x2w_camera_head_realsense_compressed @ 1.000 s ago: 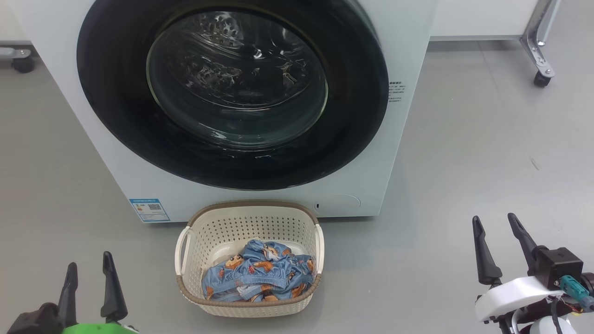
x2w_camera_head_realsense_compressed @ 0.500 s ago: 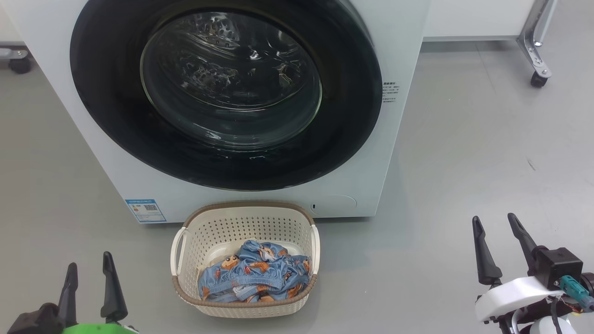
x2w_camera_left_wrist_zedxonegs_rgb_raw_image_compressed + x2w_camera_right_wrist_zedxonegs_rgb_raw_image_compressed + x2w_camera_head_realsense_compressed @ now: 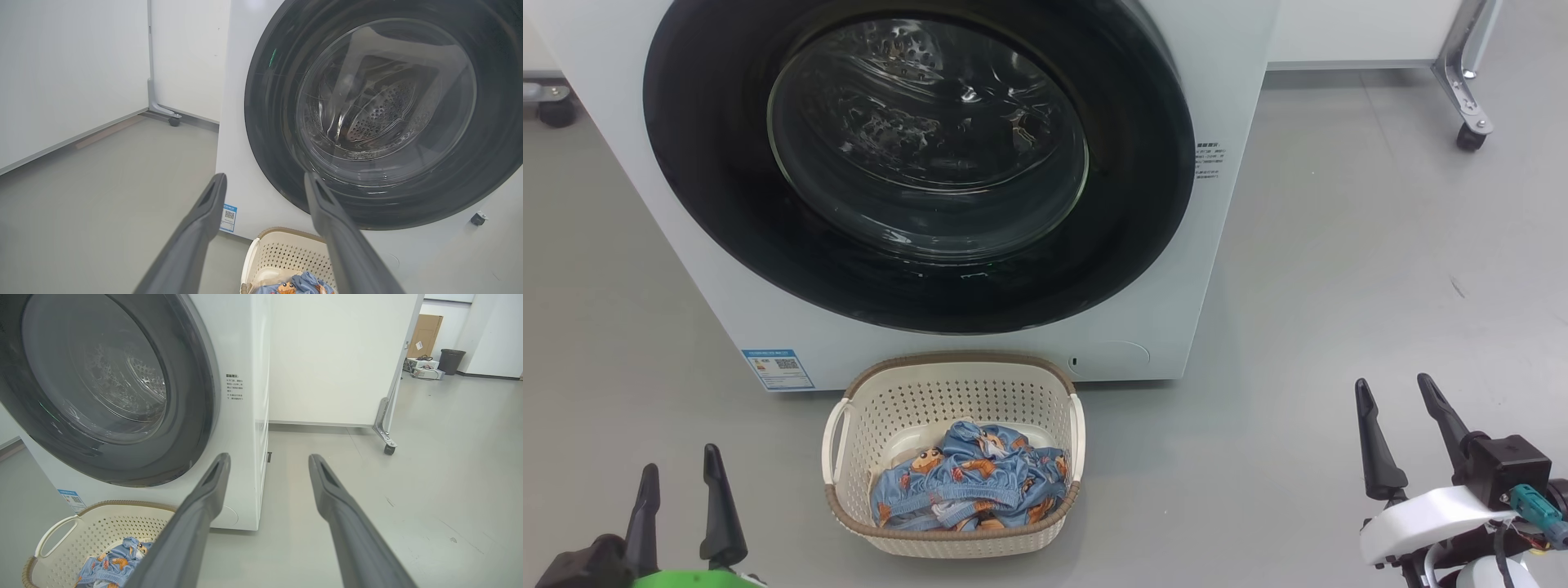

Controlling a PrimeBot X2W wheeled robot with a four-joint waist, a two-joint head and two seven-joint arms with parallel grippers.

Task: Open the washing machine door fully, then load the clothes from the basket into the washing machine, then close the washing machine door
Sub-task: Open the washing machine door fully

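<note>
The white washing machine (image 3: 1225,98) stands ahead, its round black-rimmed door (image 3: 719,204) shut flat against the front; the steel drum shows through the glass. On the floor before it sits the cream basket (image 3: 956,384) holding light-blue printed clothes (image 3: 968,486). My left gripper (image 3: 680,469) is open at the lower left, well left of the basket. My right gripper (image 3: 1395,384) is open at the lower right, far right of the basket. In the left wrist view the open gripper (image 3: 265,177) points at the door (image 3: 269,122). From the right wrist the open gripper (image 3: 269,457) faces the machine's (image 3: 245,343) right corner.
Grey floor lies all around. A white panel on a metal castor leg (image 3: 1470,122) stands at the back right, and another castor (image 3: 556,110) at the back left. A blue label sticker (image 3: 776,369) marks the machine's lower left. Boxes and a bin (image 3: 451,361) sit far off.
The whole head picture has shifted slightly, so the camera moved; machine and basket sit a little further left in it. Both grippers stay open and still.
</note>
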